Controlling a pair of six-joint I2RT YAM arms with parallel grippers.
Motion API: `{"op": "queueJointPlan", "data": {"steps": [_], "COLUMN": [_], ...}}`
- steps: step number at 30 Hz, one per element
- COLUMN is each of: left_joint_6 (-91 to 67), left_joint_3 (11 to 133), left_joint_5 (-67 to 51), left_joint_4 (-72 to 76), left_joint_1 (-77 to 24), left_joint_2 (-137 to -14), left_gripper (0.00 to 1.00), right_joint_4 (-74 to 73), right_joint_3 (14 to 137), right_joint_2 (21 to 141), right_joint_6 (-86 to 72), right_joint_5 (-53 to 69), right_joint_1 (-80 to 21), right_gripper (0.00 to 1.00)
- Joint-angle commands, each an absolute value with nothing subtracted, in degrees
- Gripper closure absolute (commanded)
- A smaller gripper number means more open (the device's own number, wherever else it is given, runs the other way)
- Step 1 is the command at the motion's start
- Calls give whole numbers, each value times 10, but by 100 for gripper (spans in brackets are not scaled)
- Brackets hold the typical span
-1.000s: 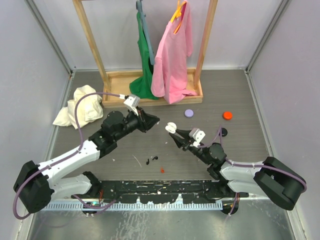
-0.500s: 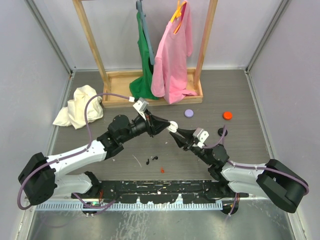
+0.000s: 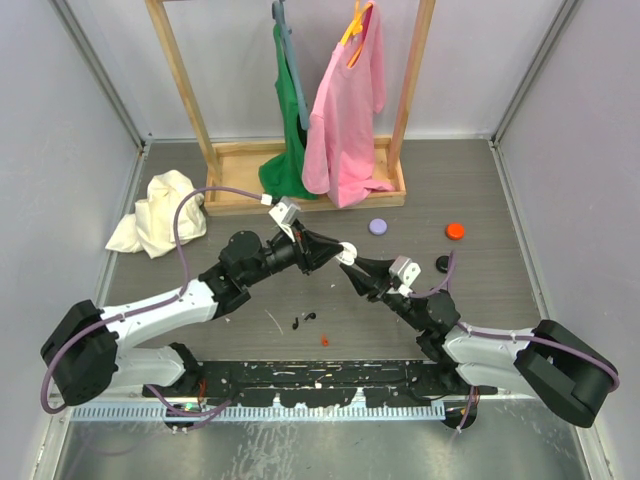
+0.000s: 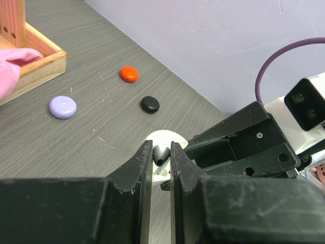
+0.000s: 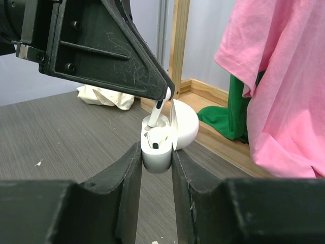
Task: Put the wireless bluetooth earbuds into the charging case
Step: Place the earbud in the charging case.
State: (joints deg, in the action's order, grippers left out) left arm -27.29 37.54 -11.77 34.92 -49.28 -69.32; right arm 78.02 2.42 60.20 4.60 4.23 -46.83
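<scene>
My right gripper (image 5: 156, 155) is shut on the white charging case (image 5: 157, 148), held above the table with its lid (image 5: 184, 123) open. One white earbud (image 5: 157, 137) sits in the near slot of the case. My left gripper (image 4: 161, 155) is shut on a second earbud (image 4: 161, 154), whose stem (image 5: 158, 111) points down into the far slot of the case. In the top view the two grippers meet tip to tip over the middle of the table, left gripper (image 3: 335, 250) against the case (image 3: 347, 253) in the right gripper (image 3: 354, 268).
A wooden clothes rack (image 3: 300, 190) with a pink shirt (image 3: 348, 110) and a green garment (image 3: 288, 160) stands at the back. A white cloth (image 3: 160, 212) lies back left. Purple (image 3: 378, 227), orange (image 3: 455, 231) and black (image 3: 442, 264) caps lie to the right. Small dark bits (image 3: 305, 320) lie near the front.
The left arm has swung right and brought its earbud up to the open case in the right gripper. The right gripper has shifted only slightly.
</scene>
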Motion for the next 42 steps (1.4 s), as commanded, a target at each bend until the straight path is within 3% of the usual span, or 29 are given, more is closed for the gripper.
{"op": "queueJointPlan", "data": {"steps": [1,29,33,37,42], "left_joint_6": [-253,-261,-255,-251,-243], "left_joint_3": [371,378,379,378,388], "left_joint_5": [-110,-177,-159,-124,-118], "left_joint_4": [400,340,319,297,258], "left_joint_1": [-496,-501,-500,-501,-499], "left_joint_2": [-697,-690,-687,-668,-644], "left_gripper": [92,90,81,64,52], "right_joint_4": [832,840,839,836,835], "right_joint_3": [25,18,18,21,24], "right_joint_2": [592,584,583,582,587], "right_joint_6": [39,39,38,39,36], "right_joint_5": [50,41,45,57,72], "right_joint_1": [-471,-471,-470,-470,-470], "right_gripper": [99,99,99,99,99]}}
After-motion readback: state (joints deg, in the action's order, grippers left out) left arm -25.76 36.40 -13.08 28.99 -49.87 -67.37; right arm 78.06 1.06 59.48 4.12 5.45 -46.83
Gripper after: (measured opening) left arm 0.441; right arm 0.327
